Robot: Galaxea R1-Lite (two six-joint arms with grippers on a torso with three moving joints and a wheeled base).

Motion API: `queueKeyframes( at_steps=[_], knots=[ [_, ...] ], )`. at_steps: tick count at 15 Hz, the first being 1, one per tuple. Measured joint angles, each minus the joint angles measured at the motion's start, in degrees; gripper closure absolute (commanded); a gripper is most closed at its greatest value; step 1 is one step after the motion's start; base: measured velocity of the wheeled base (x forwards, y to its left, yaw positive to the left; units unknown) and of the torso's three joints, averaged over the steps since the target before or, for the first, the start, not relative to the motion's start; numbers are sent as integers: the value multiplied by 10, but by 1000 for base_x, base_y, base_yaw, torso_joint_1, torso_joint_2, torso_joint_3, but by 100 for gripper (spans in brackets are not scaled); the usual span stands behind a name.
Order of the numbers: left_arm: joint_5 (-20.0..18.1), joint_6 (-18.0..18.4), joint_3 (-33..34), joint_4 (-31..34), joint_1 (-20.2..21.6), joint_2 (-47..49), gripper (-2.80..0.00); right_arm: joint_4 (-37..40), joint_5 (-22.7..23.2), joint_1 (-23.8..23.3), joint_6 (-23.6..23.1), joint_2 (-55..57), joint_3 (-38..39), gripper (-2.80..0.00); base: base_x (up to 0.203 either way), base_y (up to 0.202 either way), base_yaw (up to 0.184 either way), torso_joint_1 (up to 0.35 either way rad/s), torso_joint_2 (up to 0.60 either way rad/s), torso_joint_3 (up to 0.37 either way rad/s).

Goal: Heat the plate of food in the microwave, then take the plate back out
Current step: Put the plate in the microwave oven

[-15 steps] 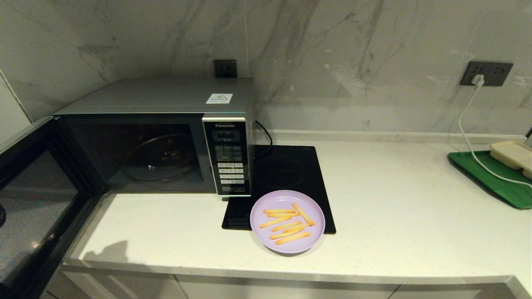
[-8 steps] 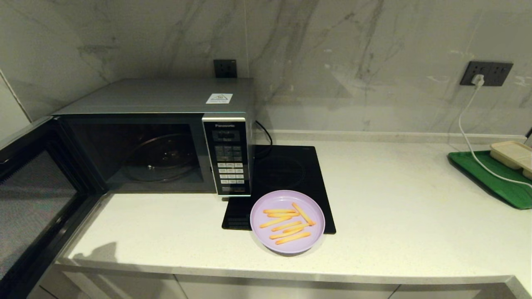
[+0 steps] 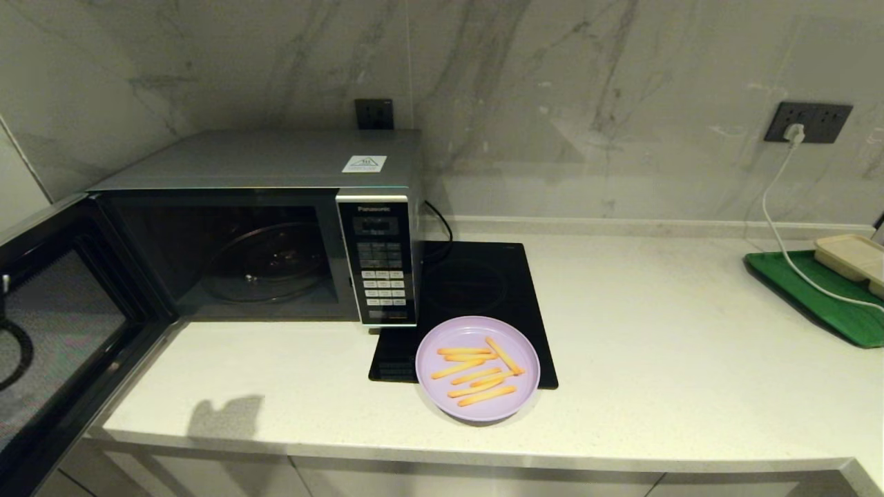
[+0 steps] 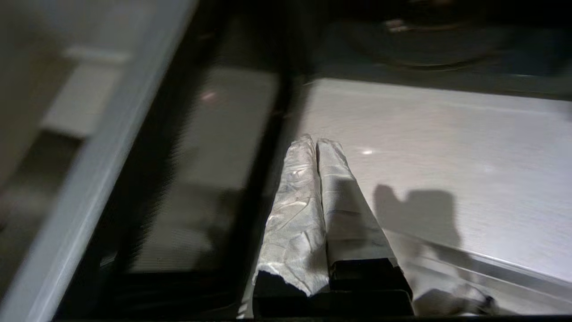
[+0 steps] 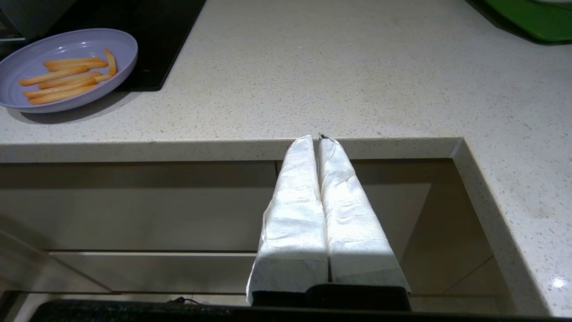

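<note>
The microwave (image 3: pixel 276 162) stands at the back left of the counter with its dark glass door (image 3: pixel 62 331) swung wide open toward me. Its glass turntable (image 3: pixel 266 262) is bare. The plate of food (image 3: pixel 476 369), lilac with orange-yellow fries (image 3: pixel 476 376), rests on the front edge of the hob; in the right wrist view the plate of food (image 5: pixel 67 67) lies far off to the side. My left gripper (image 4: pixel 316 142) is shut and empty, low beside the open door (image 4: pixel 192 179), over the counter's front (image 4: pixel 447 156). My right gripper (image 5: pixel 316 137) is shut and empty, parked below the counter's front edge.
A flat black induction hob (image 3: pixel 476 290) lies just right of the microwave. At the far right a green board (image 3: pixel 815 297) carries a beige compartment tray (image 3: pixel 853 259), and a white cable (image 3: pixel 780 228) runs to it from a wall socket (image 3: pixel 808 122). Neither gripper shows in the head view.
The shadow on the counter's front left has slid to the right and grown. The open door has shifted slightly. The plate has not moved.
</note>
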Motion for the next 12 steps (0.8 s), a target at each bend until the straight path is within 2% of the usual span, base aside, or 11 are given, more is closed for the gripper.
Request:
queueKeyframes(
  at_steps=[2, 5, 6, 7, 9, 12],
  knots=[
    [14, -43, -2, 2, -124, -1, 0, 0, 0, 0, 0, 0, 0, 0, 0, 0, 0, 0, 0, 0],
    [26, -154, -19, 23, -311, 42, 0, 0, 0, 0, 0, 0, 0, 0, 0, 0, 0, 0, 0, 0],
    [26, -198, -34, 44, -360, 72, 0, 0, 0, 0, 0, 0, 0, 0, 0, 0, 0, 0, 0, 0],
    [22, -243, -58, 71, -398, 106, 0, 0, 0, 0, 0, 0, 0, 0, 0, 0, 0, 0, 0, 0],
    [-4, -337, -129, 130, -449, 183, 0, 0, 0, 0, 0, 0, 0, 0, 0, 0, 0, 0, 0, 0],
    [-59, -448, -226, 202, -485, 290, 0, 0, 0, 0, 0, 0, 0, 0, 0, 0, 0, 0, 0, 0]
  ],
)
